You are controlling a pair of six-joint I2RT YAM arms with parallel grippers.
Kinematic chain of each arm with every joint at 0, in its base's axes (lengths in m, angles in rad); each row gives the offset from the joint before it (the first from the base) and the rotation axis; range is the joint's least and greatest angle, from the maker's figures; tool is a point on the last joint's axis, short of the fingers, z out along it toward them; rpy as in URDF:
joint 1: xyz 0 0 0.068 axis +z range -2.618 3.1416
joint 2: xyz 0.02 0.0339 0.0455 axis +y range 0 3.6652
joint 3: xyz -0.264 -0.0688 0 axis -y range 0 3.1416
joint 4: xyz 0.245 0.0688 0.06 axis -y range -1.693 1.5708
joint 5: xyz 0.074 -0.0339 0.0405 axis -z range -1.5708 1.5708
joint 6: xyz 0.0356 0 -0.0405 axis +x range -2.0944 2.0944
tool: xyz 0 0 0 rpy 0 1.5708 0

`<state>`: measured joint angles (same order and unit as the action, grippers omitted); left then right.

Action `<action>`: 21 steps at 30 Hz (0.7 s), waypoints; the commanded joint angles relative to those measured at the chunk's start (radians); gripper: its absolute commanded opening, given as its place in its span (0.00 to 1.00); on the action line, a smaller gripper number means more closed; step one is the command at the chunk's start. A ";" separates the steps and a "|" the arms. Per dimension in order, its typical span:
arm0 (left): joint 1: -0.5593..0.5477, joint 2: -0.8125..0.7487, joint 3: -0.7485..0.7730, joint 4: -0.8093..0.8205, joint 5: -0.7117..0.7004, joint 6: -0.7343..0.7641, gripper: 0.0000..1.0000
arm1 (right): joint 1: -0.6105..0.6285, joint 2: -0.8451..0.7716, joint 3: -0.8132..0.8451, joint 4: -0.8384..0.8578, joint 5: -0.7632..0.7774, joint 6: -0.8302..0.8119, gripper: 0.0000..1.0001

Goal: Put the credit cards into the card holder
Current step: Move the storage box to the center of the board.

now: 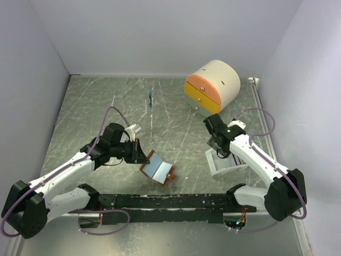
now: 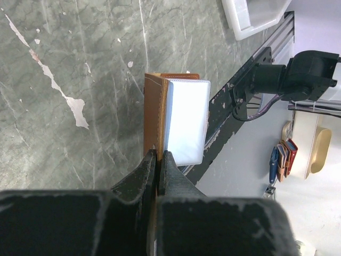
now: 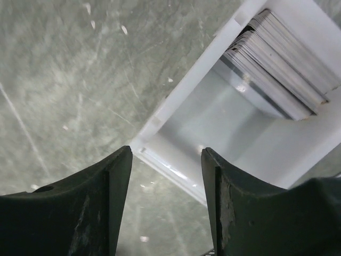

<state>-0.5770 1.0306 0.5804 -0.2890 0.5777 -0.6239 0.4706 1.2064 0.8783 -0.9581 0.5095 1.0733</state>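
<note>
L fingers [image 2: 147,172] pressed together on the brown cover edge of the card holder [image 2: 155,109], w/ the leather pinched between the tips. Card holder [image 1: 157,168] is open at centre-front of the counter [image 1: 106,106], just ahead of the black rail, pale blue-grey pockets facing up; can't tell if its far end touches the counter. R fingers [image 3: 90,208] stand apart w/ nothing between them, over a corner of the white tray [image 3: 181,101] on the right side. Credit cards [image 3: 282,64] are packed as a leaning stack at one end of that tray, rest of the tray floor bare. Cream-and-orange drawer box [image 1: 212,85] sits at the back, close to the R arm, well apart from the L arm.
</note>
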 commanded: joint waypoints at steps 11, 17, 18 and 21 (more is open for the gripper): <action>0.005 -0.022 -0.001 0.025 -0.019 0.002 0.07 | -0.007 0.080 0.085 -0.147 0.182 0.668 0.50; 0.004 -0.023 0.004 0.012 -0.031 0.004 0.07 | -0.026 0.133 0.089 -0.132 0.182 0.682 0.49; 0.003 -0.030 0.004 0.011 -0.037 0.002 0.07 | -0.030 0.139 0.087 -0.129 0.177 0.686 0.48; 0.003 -0.045 0.008 0.000 -0.051 0.001 0.07 | -0.042 0.156 0.085 -0.118 0.164 0.693 0.48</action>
<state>-0.5770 1.0222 0.5804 -0.2905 0.5499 -0.6243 0.4458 1.3441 0.9478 -1.0676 0.6407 1.7115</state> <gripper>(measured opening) 0.091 0.482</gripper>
